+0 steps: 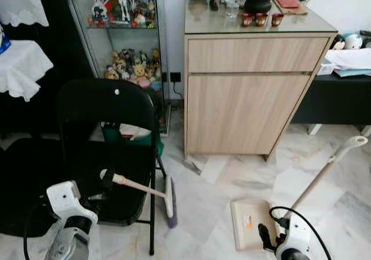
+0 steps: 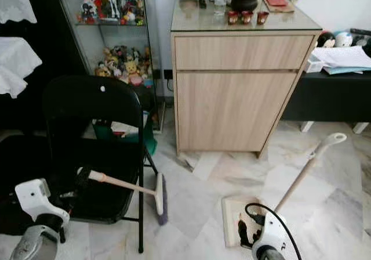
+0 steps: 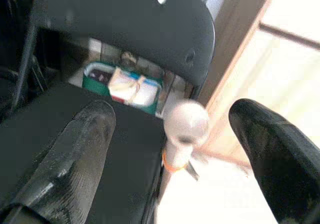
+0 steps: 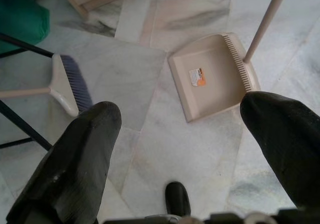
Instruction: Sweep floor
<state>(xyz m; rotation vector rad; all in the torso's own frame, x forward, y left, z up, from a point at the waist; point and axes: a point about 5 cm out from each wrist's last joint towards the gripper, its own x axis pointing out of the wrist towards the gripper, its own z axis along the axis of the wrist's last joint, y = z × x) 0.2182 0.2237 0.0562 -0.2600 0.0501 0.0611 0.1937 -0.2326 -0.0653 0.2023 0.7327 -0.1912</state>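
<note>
Pickup stage, judged. Broom [image 1: 152, 191] lies propped on the black chair [image 1: 110, 155], head on the floor; dustpan [image 4: 212, 76] lies nearby. Left tool [image 3: 172, 149] released, spread around the handle tip — closing is called for next. Right tool [image 4: 180, 134] released above the floor.

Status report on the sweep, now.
Both pincers open, holding nothing. Broom lying across black folding chair, head on floor. Dustpan on floor by right pincer. Chair legs hem broom.

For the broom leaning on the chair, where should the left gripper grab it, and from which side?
Probably the bare handle just below its rounded end, approached from the chair-seat side. The broom slants up from the floor, so its top rests over the black chair, between the open fingers of the left gripper.
</note>
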